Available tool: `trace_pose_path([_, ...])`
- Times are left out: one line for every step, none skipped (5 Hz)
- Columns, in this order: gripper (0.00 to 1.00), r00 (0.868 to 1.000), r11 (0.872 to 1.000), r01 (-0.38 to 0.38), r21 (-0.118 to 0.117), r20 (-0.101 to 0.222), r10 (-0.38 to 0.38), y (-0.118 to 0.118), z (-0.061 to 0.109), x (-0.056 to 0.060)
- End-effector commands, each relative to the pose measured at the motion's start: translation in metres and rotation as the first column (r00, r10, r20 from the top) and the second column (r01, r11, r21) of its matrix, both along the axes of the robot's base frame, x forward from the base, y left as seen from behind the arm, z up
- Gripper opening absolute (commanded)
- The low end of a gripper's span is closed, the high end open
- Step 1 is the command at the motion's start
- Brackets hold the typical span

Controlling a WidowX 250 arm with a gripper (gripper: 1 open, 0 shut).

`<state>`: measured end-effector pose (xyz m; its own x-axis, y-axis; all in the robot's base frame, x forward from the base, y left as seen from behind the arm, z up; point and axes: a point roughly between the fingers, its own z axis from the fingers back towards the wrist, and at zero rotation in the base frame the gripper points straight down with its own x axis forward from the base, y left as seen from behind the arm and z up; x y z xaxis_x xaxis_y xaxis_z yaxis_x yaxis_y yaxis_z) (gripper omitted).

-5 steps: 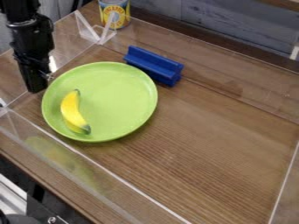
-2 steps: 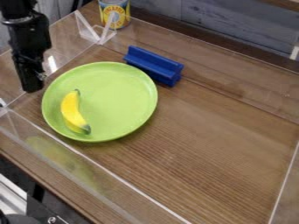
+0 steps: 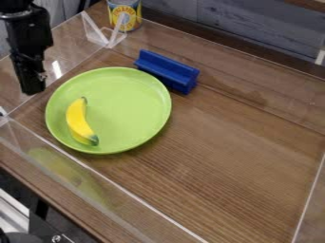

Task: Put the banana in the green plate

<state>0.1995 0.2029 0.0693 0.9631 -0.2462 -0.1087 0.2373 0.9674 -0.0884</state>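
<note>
One banana (image 3: pixel 80 122) (yellow, curved, dark tips) | lying in green plate (image 3: pixel 140 100)

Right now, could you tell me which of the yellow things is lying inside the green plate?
The banana, lying on the green plate's left part. The yellow container stands beyond the clear wall at the back.

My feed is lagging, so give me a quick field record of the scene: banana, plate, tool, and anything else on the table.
banana: lying inside the green plate, on its left part
green plate: flat on the wooden table
tool: shut, holding nothing, left of the plate and apart from the banana
blue block: beyond the plate's upper right rim
yellow can: at the back edge
</note>
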Motion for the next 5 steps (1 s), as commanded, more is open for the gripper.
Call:
trace_pose_path([0.0,0.999,0.999,-0.011,0.04,0.033,0.009,0.0077,0.0218,0.0025])
trace_pose_path([0.0,1.0,0.999,-0.01,0.04,0.029,0.009,0.007,0.0272,0.0023])
trace_pose_path([1.0,1.0,0.999,0.012,0.04,0.024,-0.013,0.0108,0.0254,0.0])
trace_pose_path([1.0,0.999,0.999,0.034,0.038,0.02,-0.035,0.0146,0.0226,-0.0017])
trace_pose_path([1.0,0.999,0.999,0.028,0.036,0.02,-0.029,0.0128,0.0196,-0.0042])
